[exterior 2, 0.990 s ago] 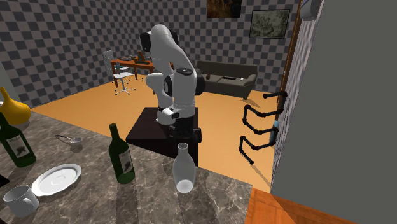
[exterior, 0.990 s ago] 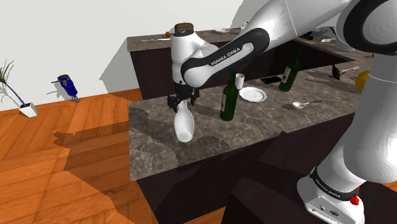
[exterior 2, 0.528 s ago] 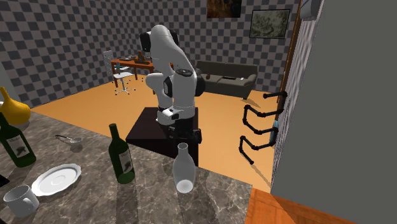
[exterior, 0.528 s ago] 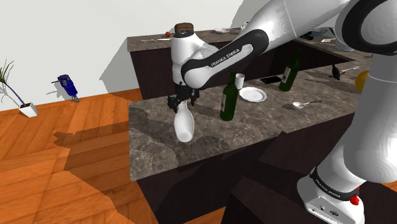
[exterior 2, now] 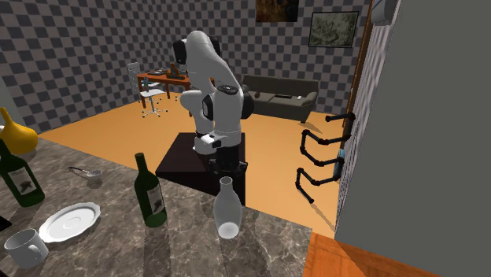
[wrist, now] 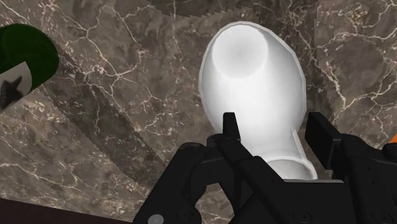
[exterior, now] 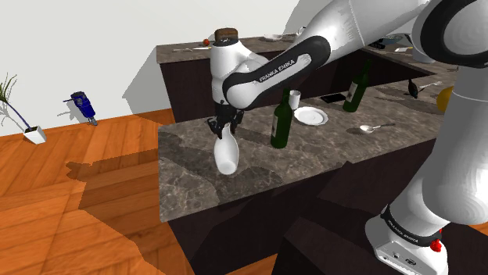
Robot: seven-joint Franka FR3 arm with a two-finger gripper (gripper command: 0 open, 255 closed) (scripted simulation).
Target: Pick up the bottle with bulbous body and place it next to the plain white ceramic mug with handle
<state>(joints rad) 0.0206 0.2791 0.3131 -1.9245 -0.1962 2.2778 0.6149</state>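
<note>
A white bottle with a bulbous body [exterior: 226, 154] [exterior 2: 227, 208] [wrist: 254, 83] stands upright on the dark marble counter [exterior: 188, 183], near its edge. My black gripper [exterior: 224, 125] [wrist: 273, 137] comes down from above and is shut on the bottle's narrow neck, a finger on each side. In the second exterior view the gripper [exterior 2: 228, 165] sits just behind the bottle's top. The white mug [exterior: 295, 99] [exterior 2: 23, 246] stands farther along the counter, beyond a green wine bottle [exterior: 281, 119] [exterior 2: 149, 193] and beside a white plate [exterior: 311, 116] [exterior 2: 69, 221].
A second green bottle [exterior: 357, 88] [exterior 2: 20, 181] and a spoon [exterior: 375, 127] [exterior 2: 83, 171] lie past the plate. The counter ends close to the white bottle, with wooden floor [exterior: 78, 203] below. A higher counter [exterior: 188, 55] runs behind.
The fingers stood apart around the bottle's neck and have now closed onto it. Bottle and arm stay where they were.
</note>
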